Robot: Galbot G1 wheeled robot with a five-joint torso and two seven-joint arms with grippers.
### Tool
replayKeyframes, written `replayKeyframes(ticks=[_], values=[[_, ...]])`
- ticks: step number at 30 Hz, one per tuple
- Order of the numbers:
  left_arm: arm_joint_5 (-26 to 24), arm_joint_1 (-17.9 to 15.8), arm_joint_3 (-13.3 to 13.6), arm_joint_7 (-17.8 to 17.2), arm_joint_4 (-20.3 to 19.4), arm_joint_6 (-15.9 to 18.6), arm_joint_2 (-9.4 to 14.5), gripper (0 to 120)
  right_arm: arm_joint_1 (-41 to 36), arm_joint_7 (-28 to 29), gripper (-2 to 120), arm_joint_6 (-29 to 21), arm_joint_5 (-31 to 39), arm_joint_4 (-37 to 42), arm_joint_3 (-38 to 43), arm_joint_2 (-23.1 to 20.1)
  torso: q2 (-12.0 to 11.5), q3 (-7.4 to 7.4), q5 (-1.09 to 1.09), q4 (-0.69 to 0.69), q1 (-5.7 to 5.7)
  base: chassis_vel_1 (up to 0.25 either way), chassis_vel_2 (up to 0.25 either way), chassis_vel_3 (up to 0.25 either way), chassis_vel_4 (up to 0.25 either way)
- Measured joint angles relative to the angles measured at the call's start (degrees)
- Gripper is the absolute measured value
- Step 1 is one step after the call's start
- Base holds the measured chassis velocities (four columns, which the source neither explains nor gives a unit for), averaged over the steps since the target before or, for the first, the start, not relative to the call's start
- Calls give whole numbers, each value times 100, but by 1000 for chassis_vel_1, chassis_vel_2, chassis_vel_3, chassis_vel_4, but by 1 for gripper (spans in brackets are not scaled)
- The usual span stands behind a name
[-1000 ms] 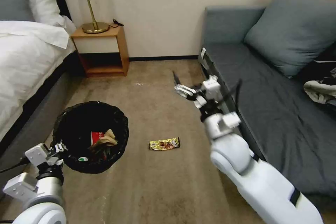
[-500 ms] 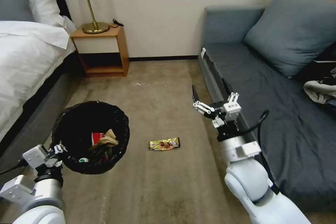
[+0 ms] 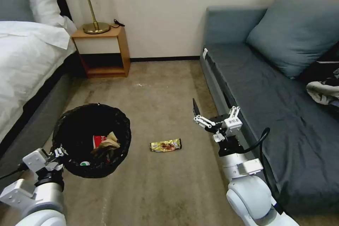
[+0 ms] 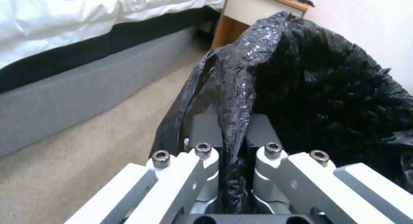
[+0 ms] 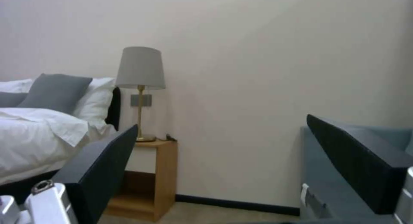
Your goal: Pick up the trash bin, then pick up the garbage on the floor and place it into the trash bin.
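left gripper: seen low at the robot's left in the head view; pinched on the near rim of the trash bin. In the left wrist view the fingers are pressed together on a fold of the black bag, with plastic squeezed between them.
trash bin: held at the rim, on the robot's left side, beside the grey bed base. Its open mouth is seen from above in the head view; its outer bag wall is seen close up in the left wrist view.
garbage in bin: red-and-white wrapper, crumpled brown paper and a bit of green label are seen inside from the head view; the inside is hidden in the left wrist view.
snack wrapper: gold-brown, flat on the carpet, between the bin and the right arm, touching neither.
right gripper: raised above the carpet, just beside the sofa front edge, past the snack wrapper. Fingers are spread wide with nothing between, shown clearly in the right wrist view.
far objects: nightstand and lamp are seen against the wall. In the right wrist view the lamp shade, bed and pillows are seen side-on. A cushion and clothes lie on the sofa in the head view.
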Motion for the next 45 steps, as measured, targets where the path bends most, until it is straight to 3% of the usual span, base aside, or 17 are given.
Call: replayKeyframes(ticks=[15,45], values=[[9,67,-2,-9,-108,-10,-18,7,-599,474,100,-302,-20,-26,-222,71,0,0,0,0,0,0,0,0,0],[22,87,3,-9,-137,-37,-9,7,-947,452,100,-54,-472,-396,-559,316,0,0,0,0,0,0,0,0,0]])
